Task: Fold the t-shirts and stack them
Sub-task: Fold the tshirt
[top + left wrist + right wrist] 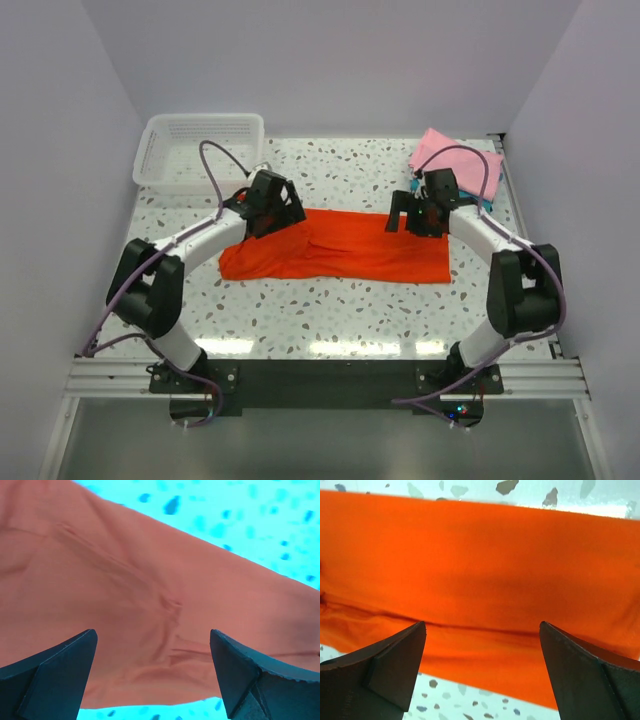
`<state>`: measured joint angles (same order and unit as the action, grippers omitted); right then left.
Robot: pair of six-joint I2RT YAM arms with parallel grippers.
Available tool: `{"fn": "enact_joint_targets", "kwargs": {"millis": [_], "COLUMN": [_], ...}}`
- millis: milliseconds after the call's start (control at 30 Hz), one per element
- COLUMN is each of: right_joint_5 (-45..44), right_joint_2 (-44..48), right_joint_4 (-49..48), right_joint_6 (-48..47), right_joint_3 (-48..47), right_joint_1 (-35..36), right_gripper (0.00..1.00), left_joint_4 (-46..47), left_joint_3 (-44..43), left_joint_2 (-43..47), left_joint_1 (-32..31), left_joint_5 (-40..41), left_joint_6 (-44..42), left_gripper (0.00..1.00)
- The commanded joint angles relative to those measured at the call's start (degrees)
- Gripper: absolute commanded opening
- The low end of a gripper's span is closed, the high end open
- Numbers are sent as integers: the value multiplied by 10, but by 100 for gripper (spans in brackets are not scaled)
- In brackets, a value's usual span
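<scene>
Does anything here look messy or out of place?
Only slightly: the orange-red t-shirt lies in a long band whose left end is rumpled; the pink t-shirt lies folded in the far right corner.

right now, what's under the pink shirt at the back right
A strip of teal shirt shows beneath the pink shirt at its near edge; the rest, and anything else below, is covered.

table (330, 310) | orange-red t-shirt (350, 255) centre | basket (200, 121) far-left | pink t-shirt (435, 148), teal t-shirt (483, 199) far-right
</scene>
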<state>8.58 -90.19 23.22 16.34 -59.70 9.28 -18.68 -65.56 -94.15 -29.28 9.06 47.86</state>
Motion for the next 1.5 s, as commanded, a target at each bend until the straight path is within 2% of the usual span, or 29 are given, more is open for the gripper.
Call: {"fn": "enact_joint_targets", "kwargs": {"millis": [0,167,333,467,533,700,900,1033,1233,1333,1467], "right_joint_5": [7,-20,-30,-29,-28,-24,10,38,15,-6,-33], "right_joint_2": [-47,-110,-106,-55,5,167,266,272,161,129,135], "right_joint_4": [-26,-32,-25,8,19,72,89,56,34,47,71], "right_joint_6": [10,31,55,95,107,186,264,279,254,243,237], "right_joint_3": [-32,-27,37,106,151,246,303,289,209,160,124], "right_joint_1": [7,14,19,43,68,197,319,400,531,560,569], "right_gripper": [99,99,99,99,99,99,99,99,99,99,99], "left_joint_4": [-6,20,36,80,93,108,115,73,48,35,19], "left_joint_3": [24,23,11,12,4,-64,-194,-288,-376,-416,-463], "left_joint_2": [-31,-73,-118,-140,-157,-232,-344,-408,-466,-488,-517], "left_joint_1": [31,34,34,23,13,-26,-55,-68,-73,-73,-71], "left_joint_5": [9,7,-13,-38,-46,-69,-126,-152,-187,-192,-179], "left_joint_6": [12,21,22,26,28,28,21,19,18,16,15], "left_gripper": [100,100,100,100,100,100,100,100,100,100,100]}}
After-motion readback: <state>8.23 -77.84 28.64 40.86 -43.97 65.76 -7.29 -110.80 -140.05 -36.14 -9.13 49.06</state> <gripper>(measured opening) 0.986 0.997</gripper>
